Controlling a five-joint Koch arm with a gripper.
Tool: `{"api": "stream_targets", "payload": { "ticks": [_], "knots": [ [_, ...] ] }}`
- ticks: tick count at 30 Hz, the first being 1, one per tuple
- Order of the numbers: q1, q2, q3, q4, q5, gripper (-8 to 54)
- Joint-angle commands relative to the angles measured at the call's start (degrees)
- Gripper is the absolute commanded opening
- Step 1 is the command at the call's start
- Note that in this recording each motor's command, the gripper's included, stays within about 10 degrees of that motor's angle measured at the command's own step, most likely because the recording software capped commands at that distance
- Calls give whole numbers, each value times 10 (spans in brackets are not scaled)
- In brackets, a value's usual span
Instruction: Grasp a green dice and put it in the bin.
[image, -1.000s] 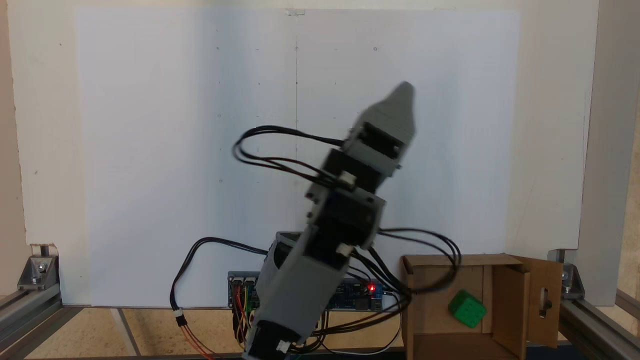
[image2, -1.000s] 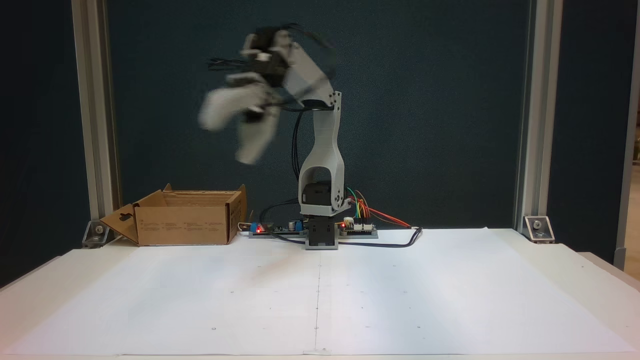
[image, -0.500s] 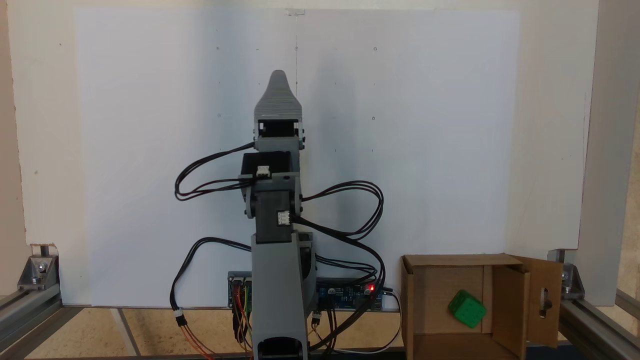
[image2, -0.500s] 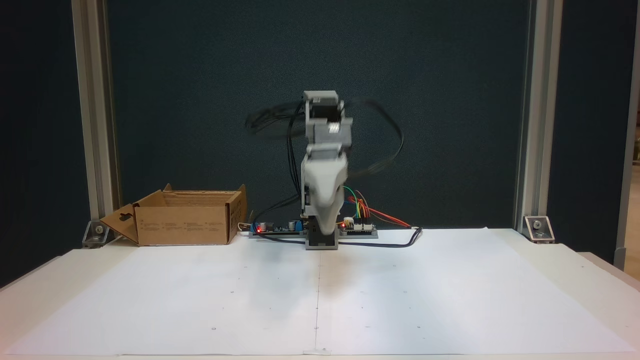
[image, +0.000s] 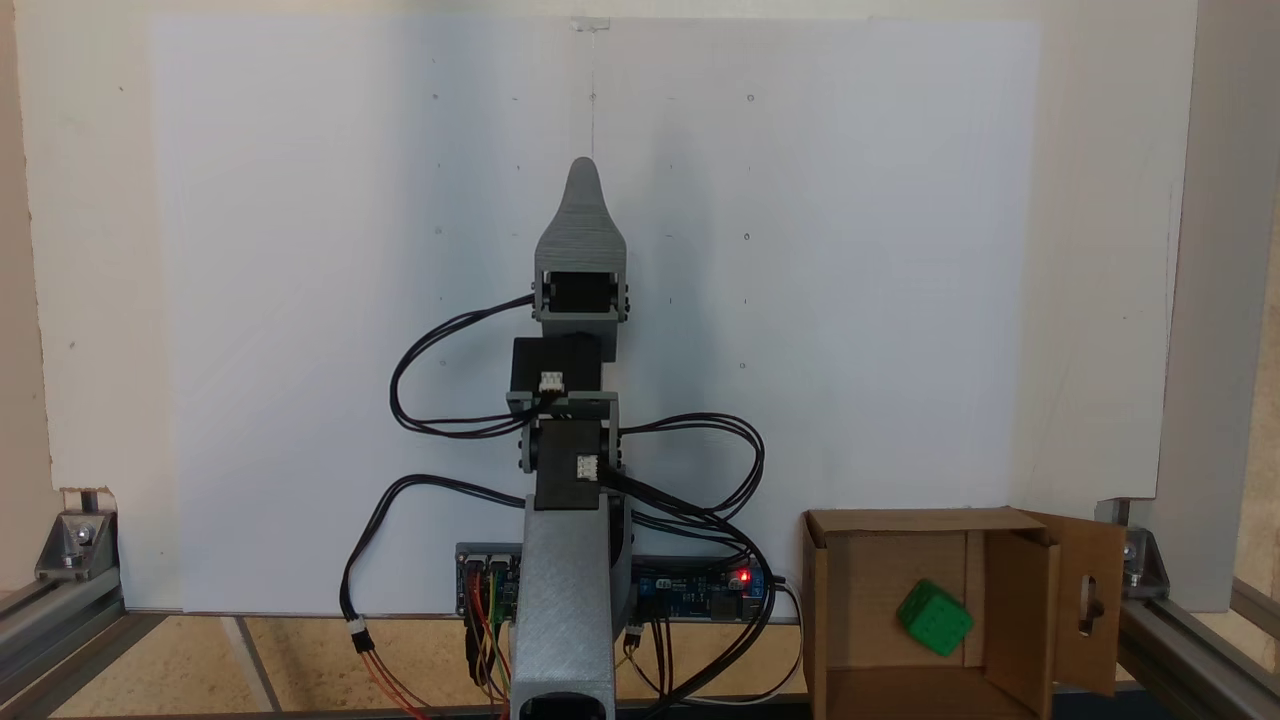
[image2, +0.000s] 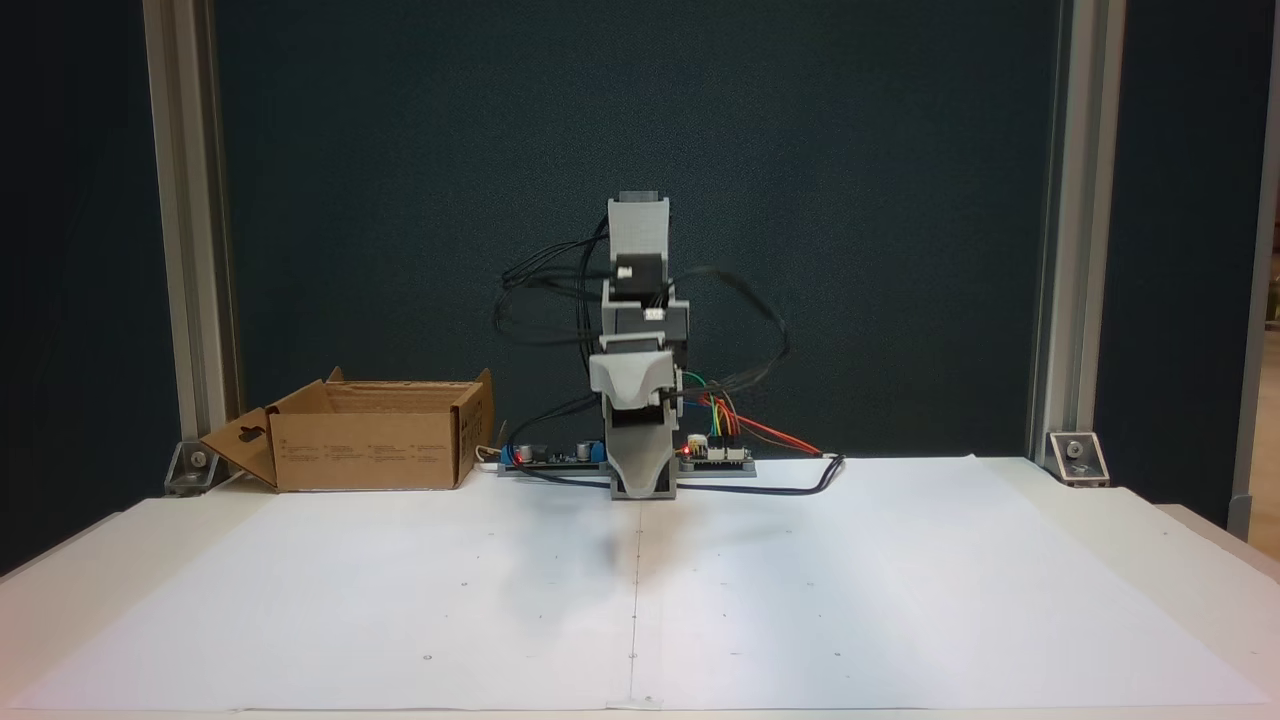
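The green dice (image: 933, 617) lies on the floor of the bin (image: 905, 520), a brown cardboard box with its flaps open, at the lower right of a fixed view. In the other fixed view the bin (image2: 370, 445) stands at the left beside the arm's base, and its walls hide the dice. My gripper (image: 583, 165) points out over the white sheet along the table's centre line, far from the bin, with nothing held in it. In the front fixed view my gripper (image2: 640, 480) hangs low before the base. Its jaws line up one behind the other.
Controller boards (image2: 715, 458) and looping black cables (image: 700, 440) sit around the arm's base. Aluminium frame posts (image2: 185, 250) stand at both sides. A white paper sheet (image2: 640, 600) covers the table in front of the arm.
The arm swung from the bin's side back to the centre line, then folded lower. The dice has stayed in the bin.
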Motion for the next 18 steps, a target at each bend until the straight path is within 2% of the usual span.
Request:
{"api": "stream_targets", "payload": {
  "ticks": [1,11,18],
  "knots": [
    [-16,18,3,-94,-7,432],
    [-33,74,94,-333,-6,431],
    [-33,75,126,-493,-6,431]
  ]
}}
